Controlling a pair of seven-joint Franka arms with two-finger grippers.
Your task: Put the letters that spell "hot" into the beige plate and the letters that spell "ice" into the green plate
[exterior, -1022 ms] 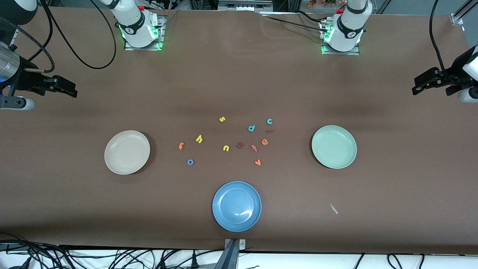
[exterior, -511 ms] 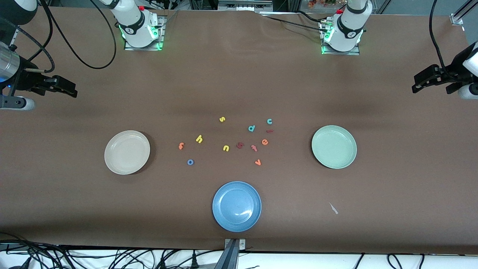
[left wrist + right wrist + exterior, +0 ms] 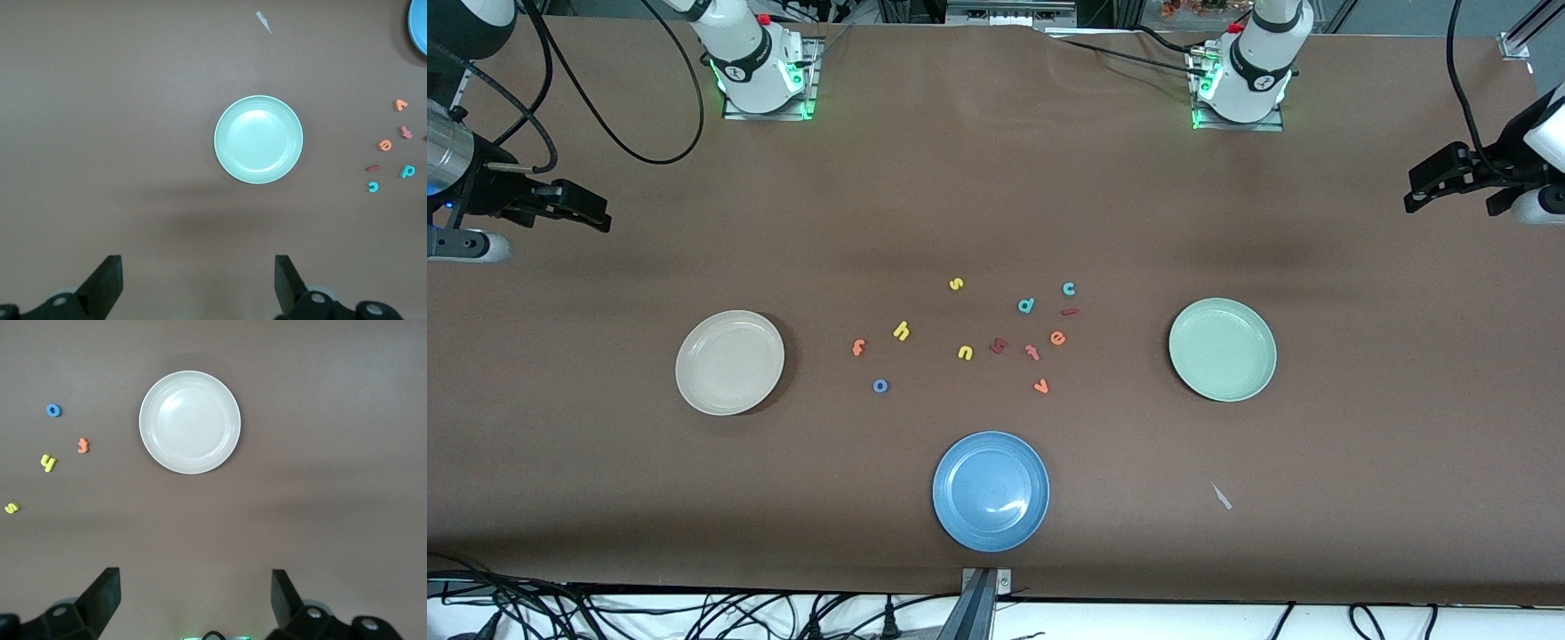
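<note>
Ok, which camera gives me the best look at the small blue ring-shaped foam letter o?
The right wrist view: the small blue ring-shaped foam letter o shows with its hole plain, beside the round cream-beige plate. The front view shows it smaller, among the scattered letters. The left wrist view does not show it.

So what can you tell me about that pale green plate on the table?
The round, shallow, pale mint-green plate has a raised rim and a smooth, matte, plastic-looking surface. It sits flat and upright on the brown table, toward the left arm's end, with nothing in it and nothing touching it. The small foam letters lie scattered beside it, toward the table's middle. In the left wrist view it shows whole, lit slightly brighter at its centre.
</note>
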